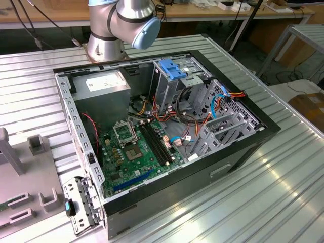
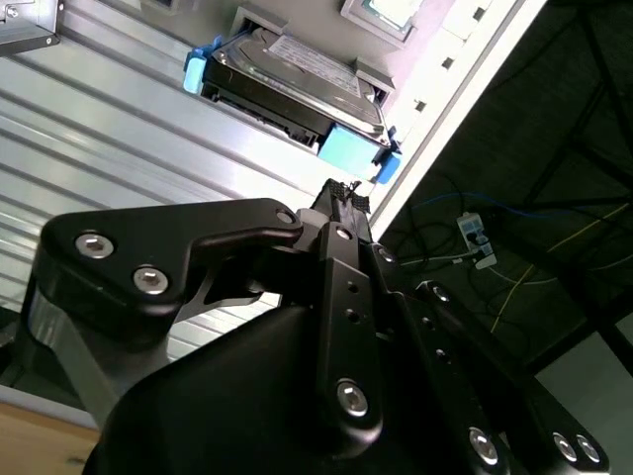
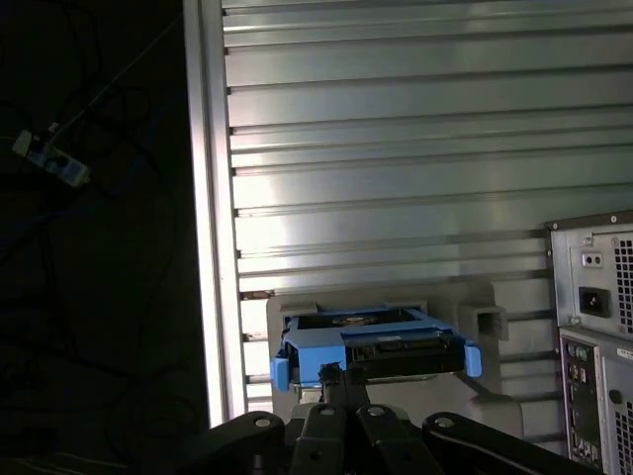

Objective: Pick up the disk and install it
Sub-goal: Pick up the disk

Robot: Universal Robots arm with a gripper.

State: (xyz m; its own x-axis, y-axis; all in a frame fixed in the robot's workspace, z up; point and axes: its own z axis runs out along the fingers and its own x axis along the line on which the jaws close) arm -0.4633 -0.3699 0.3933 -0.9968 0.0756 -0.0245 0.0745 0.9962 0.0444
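The gripper hangs empty, fingers seemingly pressed together. Ahead of its tips, untouched, the hard drive sits in a pale cradle on the ribbed table. Advancing like this, the tips would likely ram its blue rail and knock it askew.

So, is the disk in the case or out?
Out. In the first wrist view the disk stands on edge in a pale holder on the ribbed table, beside the computer case, not inside it.
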